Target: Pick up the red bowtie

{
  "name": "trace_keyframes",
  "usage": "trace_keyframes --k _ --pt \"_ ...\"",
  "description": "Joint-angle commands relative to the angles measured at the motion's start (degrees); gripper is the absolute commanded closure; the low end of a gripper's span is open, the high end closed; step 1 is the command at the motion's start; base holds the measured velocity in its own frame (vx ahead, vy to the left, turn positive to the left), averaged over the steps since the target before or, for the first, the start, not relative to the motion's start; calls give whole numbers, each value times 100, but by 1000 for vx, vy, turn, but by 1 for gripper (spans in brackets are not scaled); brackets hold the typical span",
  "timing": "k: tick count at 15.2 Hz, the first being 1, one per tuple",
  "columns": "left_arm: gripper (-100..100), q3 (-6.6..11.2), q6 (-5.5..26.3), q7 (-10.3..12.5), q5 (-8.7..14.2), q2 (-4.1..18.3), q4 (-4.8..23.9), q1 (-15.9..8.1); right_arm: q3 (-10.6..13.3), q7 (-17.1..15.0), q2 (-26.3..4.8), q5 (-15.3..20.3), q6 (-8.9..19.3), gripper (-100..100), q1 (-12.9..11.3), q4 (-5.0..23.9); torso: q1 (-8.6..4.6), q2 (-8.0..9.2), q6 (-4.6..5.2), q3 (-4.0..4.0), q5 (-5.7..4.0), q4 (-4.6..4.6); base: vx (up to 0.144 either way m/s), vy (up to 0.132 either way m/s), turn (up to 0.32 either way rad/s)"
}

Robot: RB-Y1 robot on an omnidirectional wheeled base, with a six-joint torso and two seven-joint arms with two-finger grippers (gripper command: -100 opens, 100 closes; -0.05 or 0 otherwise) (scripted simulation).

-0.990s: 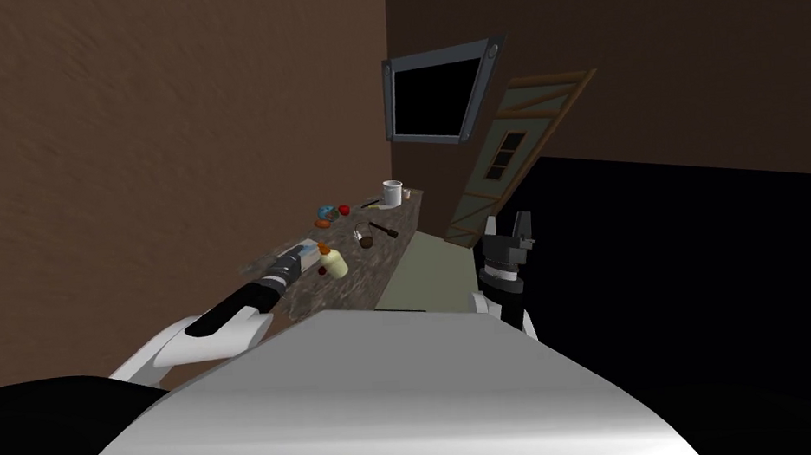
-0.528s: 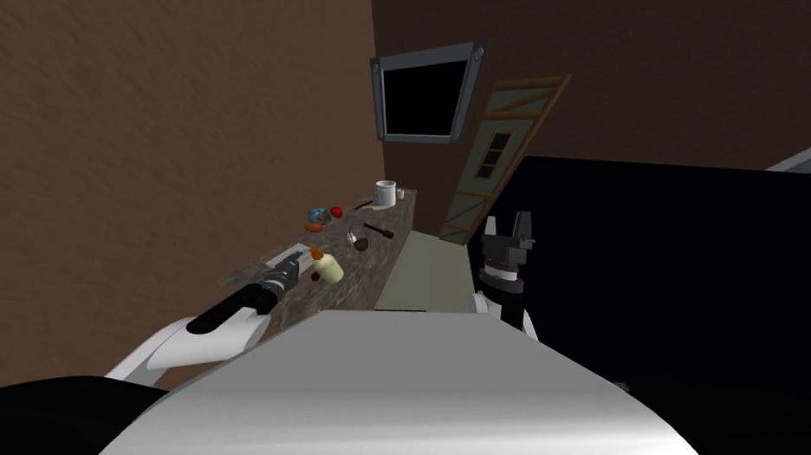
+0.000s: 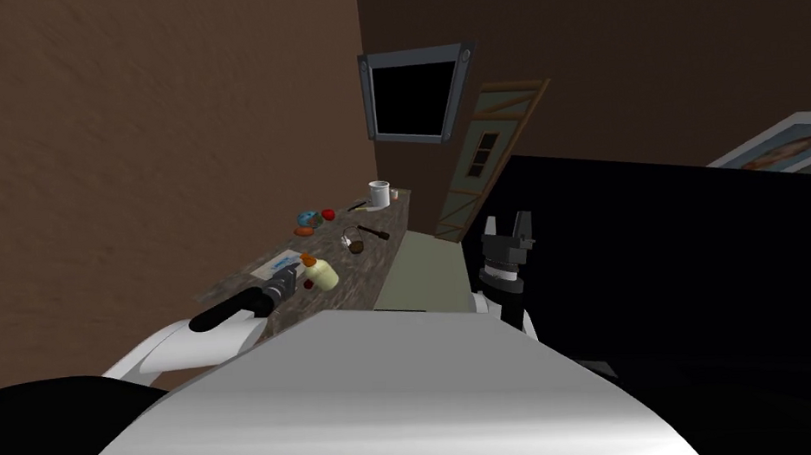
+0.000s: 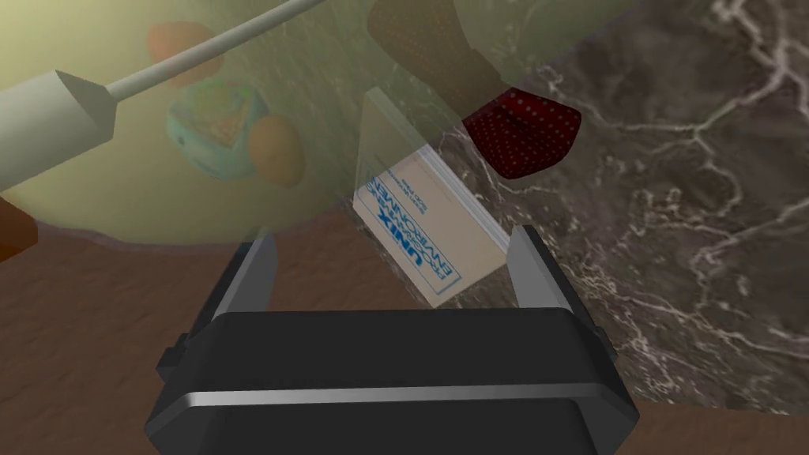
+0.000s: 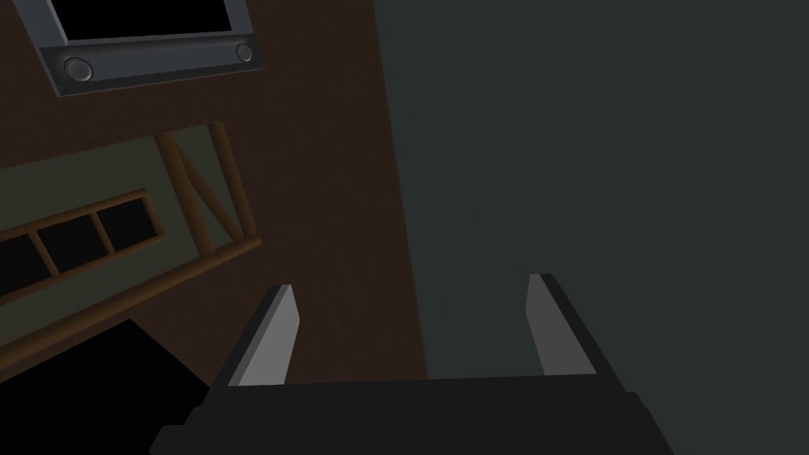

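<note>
Left gripper (image 4: 395, 265): fingers (image 4: 254, 272) stand wide apart, nothing held, no contact with any item. It hangs low over a dark, veined marble counter (image 4: 695, 237), close to the counter's edge along the brown wall. Lying flat on the counter in line with the gap between the fingers is a pale book (image 4: 442, 237) with blue lettering on its cover. The red bowtie (image 4: 525, 134), dark red with small light dots, lies on the counter beyond the fingertips, offset toward one finger and outside the gap, just beside the book's far corner. One lobe is in plain sight; the other is seen through a translucent yellowish bottle (image 4: 103, 189) standing very near the gripper. In the head view the bowtie shows as a small red spot at the foot of the bottle, which has an orange cap, between the bottle and the gripper; whether the two touch cannot be told. Farther along the counter, well apart from the gripper, are a teal item (image 3: 308, 217), a small orange item (image 3: 304, 230), a red round item (image 3: 328, 214), and a white mug (image 3: 379, 193) near the far end. Right gripper (image 3: 506, 226): raised, off the counter's open side, fingers wide apart, holding nothing.
</note>
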Motion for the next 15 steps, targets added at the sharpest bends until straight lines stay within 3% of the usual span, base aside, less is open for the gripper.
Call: trace_keyframes --k 1,3,7,8,12,13,14,15 --pt "-100 -28 160 27 17 -5 16 22 0 0 0 0 0 0 0 0 0 0 0 0 0 0 13 15 -97" --pt "-100 -70 436 80 94 7 51 83 0 0 0 0 0 0 0 0 -1 0 -1 0 0 0 16 18 -120" --pt "-100 -165 694 127 179 -15 147 176 0 0 0 0 0 0 0 0 -1 0 -1 0 0 0 15 16 -97" --pt "-100 -123 601 112 149 -5 92 144 0 0 0 0 0 0 0 0 -2 0 -2 0 0 0 8 10 -27" --pt "-100 -191 423 48 80 -82 472 -30 0 0 0 0 0 0 0 0 -5 -1 -2 -1 -1 0 14 8 -25" --pt "-100 -178 502 72 93 -66 364 8 0 0 0 0 0 0 0 0 -5 -2 -2 -1 -1 0 10 5 -11" --pt "100 -182 489 67 87 -70 380 0 0 0 0 0 0 0 0 0 -6 0 -3 0 -1 0 0 0 0" --pt "100 -183 489 67 88 -71 381 3 0 0 0 0 0 0 0 0 -7 1 -1 1 -3 2 -4 -1 19"
